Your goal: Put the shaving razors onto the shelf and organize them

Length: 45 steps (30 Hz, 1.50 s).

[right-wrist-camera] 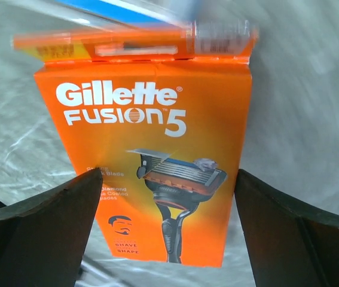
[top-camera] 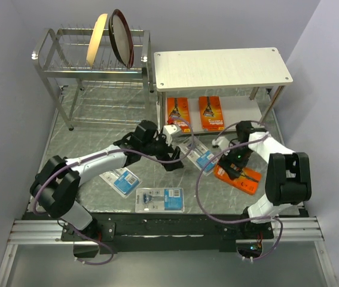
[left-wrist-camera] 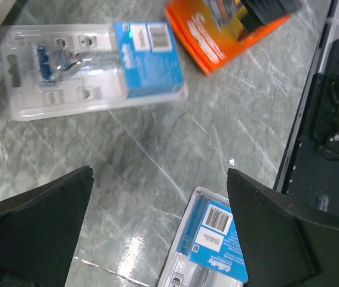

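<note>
STATUS: TWO OF SIX PACKS SHELVED

Four shaving razors remain on the surface [top-camera: 82, 140]: nearest, a clear pack [top-camera: 159, 200]; beyond it, a second clear pack [top-camera: 121, 181], a loose orange pack [top-camera: 244, 181] and a third clear pack [top-camera: 204, 158]; left hand [left-wrist-camera: 159, 179] wide, empty; right hand [right-wrist-camera: 169, 179] wide, straddling the loose orange pack, not clamped; farthest, two shelved orange packs [top-camera: 179, 113] lie on the shelf [top-camera: 223, 67], lower tier.

Orange razor pack [right-wrist-camera: 151, 149] lies between right gripper [right-wrist-camera: 168, 200], jaws wide apart.
</note>
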Motion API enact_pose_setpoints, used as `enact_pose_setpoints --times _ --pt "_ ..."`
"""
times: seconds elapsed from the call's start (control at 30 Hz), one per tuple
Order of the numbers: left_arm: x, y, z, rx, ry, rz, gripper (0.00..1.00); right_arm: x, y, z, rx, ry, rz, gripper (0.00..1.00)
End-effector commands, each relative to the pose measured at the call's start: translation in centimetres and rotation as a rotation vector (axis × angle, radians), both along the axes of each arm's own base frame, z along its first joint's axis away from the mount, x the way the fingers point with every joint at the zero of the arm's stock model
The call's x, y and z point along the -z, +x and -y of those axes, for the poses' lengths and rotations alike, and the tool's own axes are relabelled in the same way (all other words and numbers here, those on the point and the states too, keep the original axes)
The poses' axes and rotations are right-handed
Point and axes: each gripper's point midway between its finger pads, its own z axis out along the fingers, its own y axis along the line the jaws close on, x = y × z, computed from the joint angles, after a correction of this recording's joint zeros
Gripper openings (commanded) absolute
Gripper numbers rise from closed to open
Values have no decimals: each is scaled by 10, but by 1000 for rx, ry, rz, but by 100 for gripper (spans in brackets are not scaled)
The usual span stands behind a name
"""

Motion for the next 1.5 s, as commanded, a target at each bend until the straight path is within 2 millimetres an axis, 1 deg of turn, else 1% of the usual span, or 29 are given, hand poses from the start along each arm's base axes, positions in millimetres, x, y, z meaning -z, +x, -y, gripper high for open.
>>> enact_pose_setpoints --times 0.0,0.1,0.17,0.2,0.27,0.3,0.33,0.37,0.4,0.43,0.47,0.53,0.6,0.67,0.7,0.73,0.93,1.0,1.1,1.13,1.2,1.23,1.27,1.3,1.33,1.37,1.4,1.43,1.47 --pt "-22 -11 3 58 -96 -58 100 16 -19 -8 -434 -46 32 97" --pt "-26 -17 17 124 -157 -123 99 2 -20 -1 -555 -82 132 98" --pt "-35 -13 30 148 -212 -120 99 -18 -13 -2 -562 -85 265 100" --pt "-29 -12 36 146 -218 -152 99 -28 -9 -1 -521 -76 317 100" --pt "-38 -10 53 168 -250 -130 100 -64 1 -11 -452 -7 443 100" --pt "-26 -7 61 170 -231 -142 100 -75 1 -11 -353 32 456 100" --pt "-32 4 71 143 -227 -109 99 -90 2 -14 -306 61 488 100" --pt "-27 3 79 141 -206 -116 99 -107 2 -22 -271 119 507 100" --pt "-14 8 86 115 -189 -145 99 -115 -1 -20 -167 153 497 100" --pt "-17 17 95 89 -196 -141 99 -126 -3 -20 -123 171 519 100" --pt "-2 26 98 37 -170 -163 99 -136 -5 -24 -92 200 531 100" --pt "1 44 107 -59 -133 -150 95 -152 -11 -28 -10 240 567 100" --pt "14 58 111 -145 -118 -161 94 -161 -15 -31 49 270 595 100" --pt "20 61 117 -174 -107 -167 90 -174 -19 -31 74 281 646 100" --pt "31 62 120 -195 -92 -193 90 -176 -21 -31 105 284 652 100" --pt "28 63 127 -193 -112 -193 89 -180 -23 -31 117 288 670 100" --pt "55 65 139 -254 -129 -313 89 -183 -29 -32 189 318 687 100" --pt "70 61 135 -272 -93 -349 89 -183 -27 -33 210 332 689 100" --pt "86 58 116 -327 -35 -358 91 -184 -22 -33 225 338 686 100" --pt "99 50 105 -337 4 -372 91 -183 -20 -33 226 338 679 100" --pt "95 44 89 -353 27 -366 92 -185 -15 -33 229 345 686 100" --pt "109 32 74 -359 67 -386 93 -184 -12 -34 232 347 680 100" --pt "109 29 66 -363 78 -385 93 -186 -9 -34 230 352 688 100" --pt "102 24 58 -358 83 -366 94 -185 -8 -35 227 358 685 100" --pt "115 13 41 -368 124 -379 95 -183 -5 -36 226 362 677 100" --pt "107 12 34 -378 114 -362 96 -183 -2 -36 227 364 678 100" --pt "120 -1 17 -386 148 -384 96 -183 0 -37 231 371 672 100" --pt "120 -5 9 -389 151 -384 96 -181 2 -37 235 371 664 100" --pt "108 -9 4 -367 135 -351 95 -181 4 -37 239 375 662 100"
